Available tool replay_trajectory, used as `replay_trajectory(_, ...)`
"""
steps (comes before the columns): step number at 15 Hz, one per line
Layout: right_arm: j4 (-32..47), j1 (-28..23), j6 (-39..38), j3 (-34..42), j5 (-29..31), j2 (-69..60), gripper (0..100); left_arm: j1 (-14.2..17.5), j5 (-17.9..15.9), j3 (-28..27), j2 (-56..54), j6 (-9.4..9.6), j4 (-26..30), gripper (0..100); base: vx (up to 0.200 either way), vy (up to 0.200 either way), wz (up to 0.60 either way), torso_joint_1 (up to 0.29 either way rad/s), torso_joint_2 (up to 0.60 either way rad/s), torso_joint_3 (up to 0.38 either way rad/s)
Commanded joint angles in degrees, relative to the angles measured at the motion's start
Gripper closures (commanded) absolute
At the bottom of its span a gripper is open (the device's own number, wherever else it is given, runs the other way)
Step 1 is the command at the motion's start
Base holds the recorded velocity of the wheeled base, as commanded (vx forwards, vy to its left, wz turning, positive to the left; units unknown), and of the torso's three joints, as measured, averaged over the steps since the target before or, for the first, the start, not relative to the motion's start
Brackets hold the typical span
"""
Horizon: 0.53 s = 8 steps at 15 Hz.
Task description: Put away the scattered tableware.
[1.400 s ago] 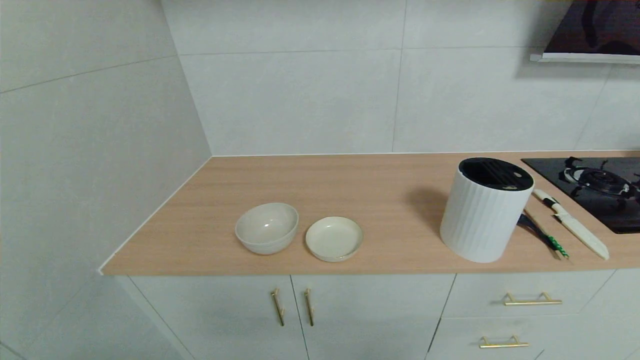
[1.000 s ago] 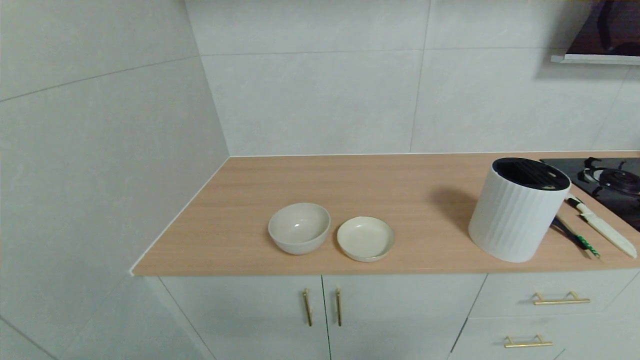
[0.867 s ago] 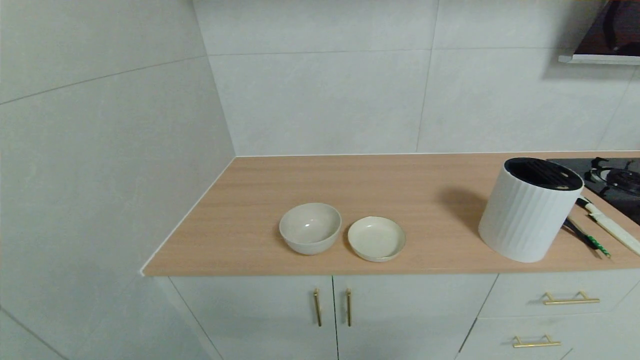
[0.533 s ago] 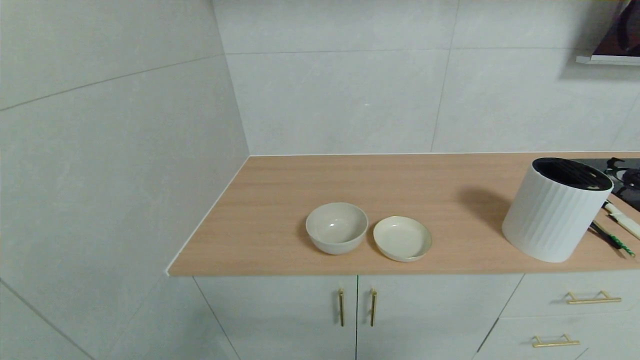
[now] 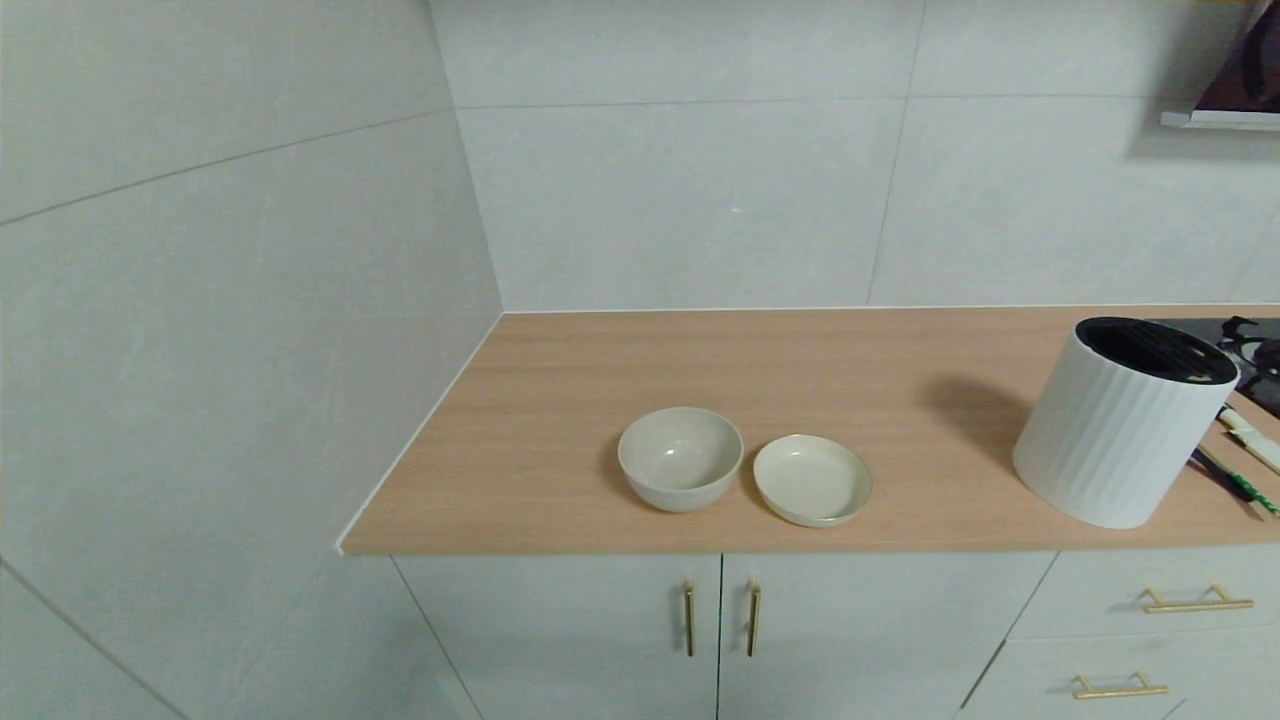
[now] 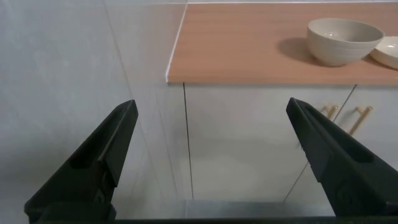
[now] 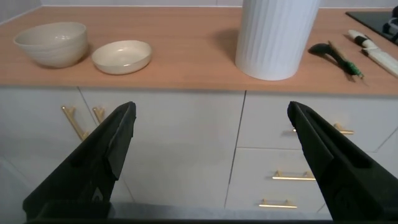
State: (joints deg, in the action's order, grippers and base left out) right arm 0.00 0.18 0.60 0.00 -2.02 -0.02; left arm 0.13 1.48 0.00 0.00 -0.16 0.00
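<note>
Wooden table point(image 5: 560, 400) is topped by a white ribbed holder point(image 5: 1125, 420). A bowl point(image 5: 680, 458) and a shallow dish point(image 5: 811, 479) are set well to the holder's left, the dish nearer it. A black and green utensil point(image 5: 1240, 485) and a knife point(image 5: 1255, 432) are laid just right of the holder. The left end effector point(image 6: 210, 109) and right end effector point(image 7: 210, 109) are held below the holder's level, fingers spread apart.

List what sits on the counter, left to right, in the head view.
bowl → dish → white holder
</note>
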Motion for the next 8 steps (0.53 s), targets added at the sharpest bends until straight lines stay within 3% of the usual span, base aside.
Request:
replay_trajectory(1,0.0,0.1,0.0,0.0,0.0,0.0,0,0.0,0.0,0.0,0.0,-0.02,0.0,0,0.0,0.0,0.0,0.0,0.0,0.0)
replay_trajectory(3,0.0,0.1,0.0,0.0,0.0,0.0,0,0.0,0.0,0.0,0.0,-0.02,0.0,0,0.0,0.0,0.0,-0.105,0.23,0.127)
replay_trajectory(8,0.0,0.1,0.0,0.0,0.0,0.0,0,0.0,0.0,0.0,0.0,-0.02,0.0,0,0.0,0.0,0.0,-0.229,0.52,0.281)
